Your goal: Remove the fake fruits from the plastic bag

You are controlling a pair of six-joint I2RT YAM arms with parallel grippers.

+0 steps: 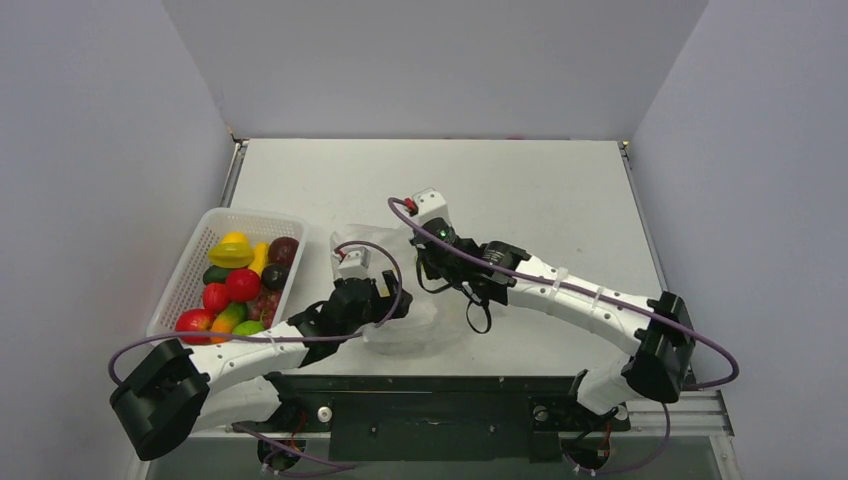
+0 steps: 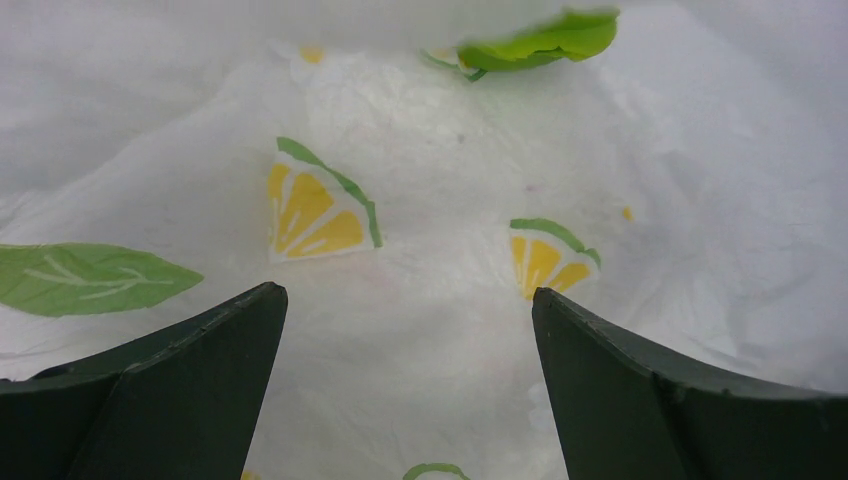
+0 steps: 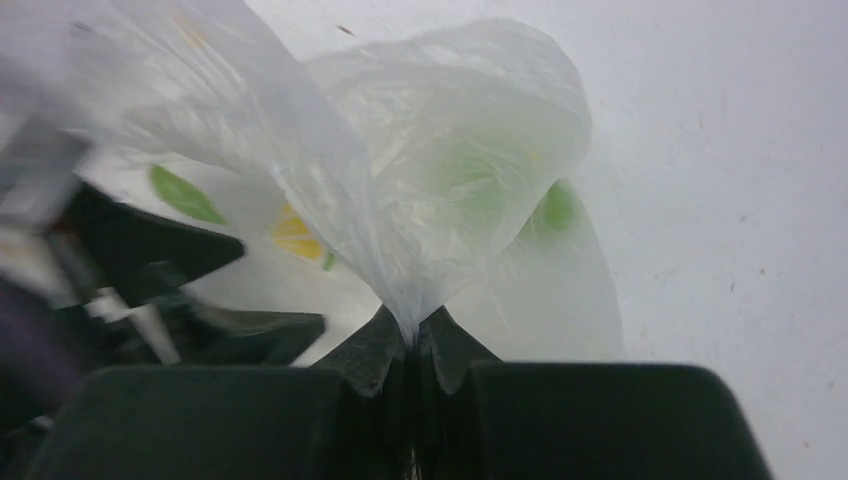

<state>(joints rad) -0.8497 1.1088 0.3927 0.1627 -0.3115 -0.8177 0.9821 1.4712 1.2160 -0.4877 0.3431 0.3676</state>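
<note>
The clear, lime-printed plastic bag [image 3: 440,150] bunches between the right fingers [image 3: 372,352].

You have one white basket [image 1: 250,213] at the table's left edge holding roughly twelve fake fruits [image 1: 242,285], heaped too closely for an exact count. There is one plastic bag [image 1: 412,325] by the near edge, and two grippers, the left gripper [image 2: 410,300] and the right gripper [image 3: 412,335].
</note>
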